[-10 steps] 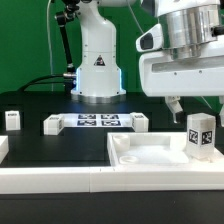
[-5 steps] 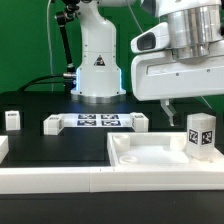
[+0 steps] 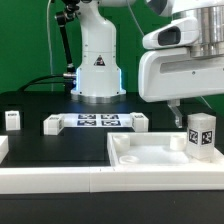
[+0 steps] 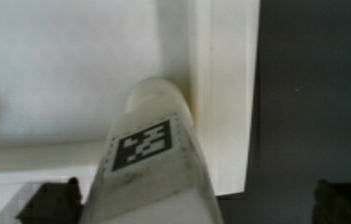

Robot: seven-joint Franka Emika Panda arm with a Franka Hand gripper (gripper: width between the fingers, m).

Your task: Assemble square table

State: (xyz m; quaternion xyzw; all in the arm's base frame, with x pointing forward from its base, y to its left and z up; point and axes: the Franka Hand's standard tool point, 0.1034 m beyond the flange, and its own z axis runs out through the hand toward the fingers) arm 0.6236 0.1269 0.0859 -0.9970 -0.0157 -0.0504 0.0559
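Square table slab [image 3: 150,152] lies rim-up on the black table [image 3: 30,140], toward the exterior view's right and just behind the long white rail [image 3: 60,182] along the front edge. Above its far right part hangs the gripper [image 3: 196,106], jaws spread wide and holding nothing. The marker board [image 3: 97,121] lies flat in front of the robot's base, well clear of the slab.

An upright leg [image 3: 200,135] stands on the slab near its right corner, tag facing out. From the wrist view that leg [image 4: 154,150] rises straight up between the two dark fingertips [image 4: 56,200], with a gap on either side and the slab's pale surface [image 4: 65,60] beneath it. A loose leg [image 3: 12,120] sits toward the exterior view's left, a second loose leg [image 3: 52,124] and a third loose leg [image 3: 140,122] at either end of the marker board.

To my eye the first leg is being fitted into its corner. I cannot tell how firmly it is seated. Next the hand would need to pinch the leg squarely and twist without tipping it.
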